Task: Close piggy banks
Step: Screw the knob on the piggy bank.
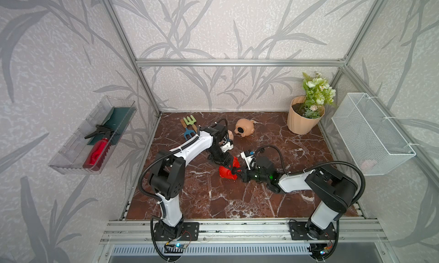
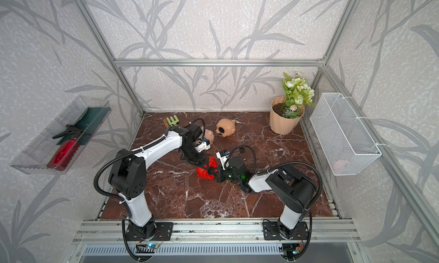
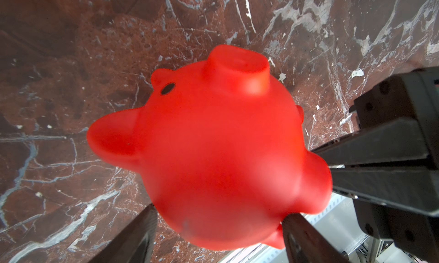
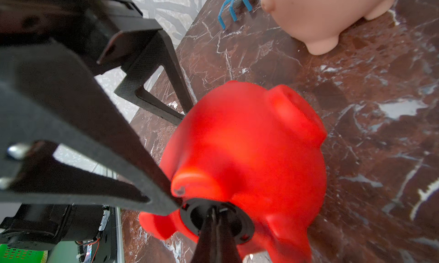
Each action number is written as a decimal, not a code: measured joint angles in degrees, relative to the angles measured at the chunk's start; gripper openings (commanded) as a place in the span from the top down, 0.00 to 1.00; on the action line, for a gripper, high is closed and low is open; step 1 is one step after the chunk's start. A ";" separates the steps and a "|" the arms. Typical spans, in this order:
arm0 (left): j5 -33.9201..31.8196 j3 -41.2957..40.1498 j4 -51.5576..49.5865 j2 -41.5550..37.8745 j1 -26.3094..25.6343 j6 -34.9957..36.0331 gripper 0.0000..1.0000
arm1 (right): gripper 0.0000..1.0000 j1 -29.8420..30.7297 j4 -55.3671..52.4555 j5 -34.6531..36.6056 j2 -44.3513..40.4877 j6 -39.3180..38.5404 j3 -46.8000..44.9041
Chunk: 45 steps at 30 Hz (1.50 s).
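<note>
On your marble tabletop (image 1: 213, 197), left gripper (image 3: 217, 223) clamps the red pig (image 3: 221, 143); right gripper (image 4: 212, 214) pinches a half-hidden black plug (image 4: 240, 228) at its belly.

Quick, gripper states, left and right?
Left gripper: closed on the red piggy bank.
Right gripper: closed, tips at the black plug in its belly hole.

The left arm (image 1: 192, 146) and the right arm (image 1: 295, 182) were clad in white shells joined by black housings; black ribbed cables (image 1: 139, 180) were looped alongside, and a green light (image 1: 270, 177) was shown.
</note>
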 measured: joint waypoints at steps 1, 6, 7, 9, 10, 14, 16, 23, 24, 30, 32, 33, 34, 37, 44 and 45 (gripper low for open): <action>-0.02 0.00 0.00 0.00 0.02 0.00 0.20 | 1.00 0.00 -0.02 0.00 0.00 0.09 0.00; 0.04 0.02 0.00 0.00 -0.02 0.00 0.20 | 0.90 0.00 -0.52 0.02 -0.39 0.11 0.00; 0.07 0.02 0.00 0.00 -0.09 0.00 0.20 | 0.87 0.00 -0.74 0.07 -0.68 -0.02 0.00; 0.04 0.02 0.00 0.00 -0.31 0.00 0.20 | 0.83 0.02 -1.49 0.33 -1.53 -0.39 0.00; 0.00 0.02 0.00 0.00 -0.44 -0.02 0.20 | 0.81 0.04 -2.23 0.35 -1.97 -0.52 0.00; -0.37 0.02 0.09 0.00 -0.66 -0.22 0.19 | 0.78 0.07 -3.32 0.37 -3.37 -0.96 -0.02; -0.81 0.02 0.20 0.00 -0.70 -0.46 0.19 | 0.78 0.07 -3.67 0.50 -4.39 -1.11 -0.57; -1.29 0.02 0.72 0.00 -0.74 -0.83 0.18 | 0.79 0.07 -8.85 1.25 -10.64 -3.02 -1.14; -1.29 0.02 0.74 0.00 -0.74 -0.85 0.18 | 0.79 0.07 -9.55 1.49 -11.78 -3.50 -1.42; -1.25 0.02 1.31 0.00 -0.74 -1.16 0.15 | 0.79 0.07 -16.35 3.96 -17.64 -7.39 -2.51; -1.25 0.02 1.33 0.00 -0.74 -1.25 0.15 | 0.79 0.07 -19.04 4.92 -19.89 -8.68 -2.51; -1.22 0.02 1.36 0.00 -0.74 -1.25 0.15 | 0.79 0.07 -20.31 5.31 -21.14 -9.35 -2.54; -1.25 0.02 1.38 0.00 -0.74 -1.25 0.15 | 0.79 0.04 -21.59 5.95 -22.45 -10.03 -2.54; -1.31 0.02 1.49 0.00 -0.74 -1.27 0.15 | 0.79 -0.07 -25.16 7.43 -26.14 -12.00 -2.54; -3.26 0.02 2.01 0.00 -1.57 -2.34 0.17 | 0.79 -1.77 -30.71 9.42 -31.71 -14.93 -2.60; -4.17 0.15 2.03 -0.02 -1.95 -2.69 0.18 | 0.79 -2.03 -31.17 9.51 -32.11 -15.17 -2.69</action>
